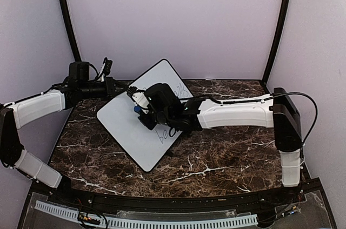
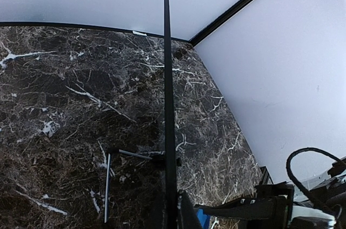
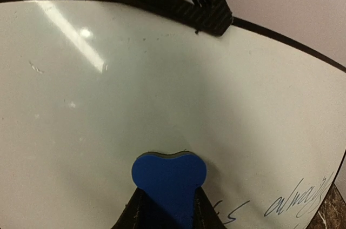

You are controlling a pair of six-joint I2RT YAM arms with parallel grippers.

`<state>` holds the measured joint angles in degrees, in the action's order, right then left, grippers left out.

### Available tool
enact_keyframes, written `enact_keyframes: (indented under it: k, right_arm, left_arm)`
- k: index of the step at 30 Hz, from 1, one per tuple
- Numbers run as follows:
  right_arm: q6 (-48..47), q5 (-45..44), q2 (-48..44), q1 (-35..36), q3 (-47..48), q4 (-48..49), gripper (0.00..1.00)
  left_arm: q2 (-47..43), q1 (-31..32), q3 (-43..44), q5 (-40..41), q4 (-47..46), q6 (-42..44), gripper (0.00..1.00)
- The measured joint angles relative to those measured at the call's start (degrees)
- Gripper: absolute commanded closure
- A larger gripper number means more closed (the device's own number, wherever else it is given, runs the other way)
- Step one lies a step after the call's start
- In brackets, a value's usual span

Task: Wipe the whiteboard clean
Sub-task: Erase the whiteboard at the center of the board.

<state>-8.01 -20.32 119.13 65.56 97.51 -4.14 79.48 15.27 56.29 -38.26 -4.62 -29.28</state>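
The whiteboard (image 1: 127, 123) stands turned like a diamond over the marble table. My left gripper (image 1: 114, 87) is shut on its left rim. In the left wrist view the whiteboard (image 2: 166, 88) shows edge-on as a thin black line running up from that gripper (image 2: 174, 211). My right gripper (image 1: 141, 111) is shut on a blue eraser (image 3: 168, 175), whose rounded end presses flat on the board (image 3: 135, 88). Dark handwriting (image 3: 297, 202) shows to the eraser's lower right, and more writing (image 1: 166, 132) lies beside the right wrist. The left gripper's black fingers (image 3: 203, 7) clamp the top rim.
Dark marble tabletop (image 1: 216, 159) lies under the board, with pale walls (image 1: 178, 18) close behind and on both sides. Thin metal rods (image 2: 107, 186) sit on the marble by the board's edge. The right forearm (image 1: 238, 114) stretches across the table's middle.
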Motion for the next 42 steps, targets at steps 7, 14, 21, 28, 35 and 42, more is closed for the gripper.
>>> enact_keyframes:
  k: [7, 14, 21, 28, 35, 42]
  right_arm:
    - [2.93, 1.68, -7.04, 0.00, -16.63, 1.29, 0.80]
    - [4.22, 2.49, -8.02, 0.00, -19.06, 0.48, 0.80]
    - [2.21, 0.50, -1.97, -0.07, -3.13, -2.93, 0.79]
    - [0.48, -0.07, 2.91, -0.48, 7.10, -2.69, 0.80]
    - [2.19, 1.46, -1.97, -0.92, -5.18, 2.19, 0.80]
    - [5.57, 2.80, -8.15, -1.07, -20.57, 2.54, 0.80]
  left_arm:
    - [0.00, 0.00, 0.00, -0.07, -0.02, -0.07, 1.00]
    - [0.00, 0.00, 0.00, -0.07, -0.02, -0.11, 1.00]
    - [0.00, 0.00, 0.00, -0.07, -0.02, -0.09, 1.00]
    - [0.00, 0.00, 0.00, 0.22, 0.07, -0.04, 1.00]
    - [0.00, 0.00, 0.00, 0.20, 0.07, -0.04, 1.00]
    - [0.00, 0.00, 0.00, 0.11, 0.02, -0.11, 1.00]
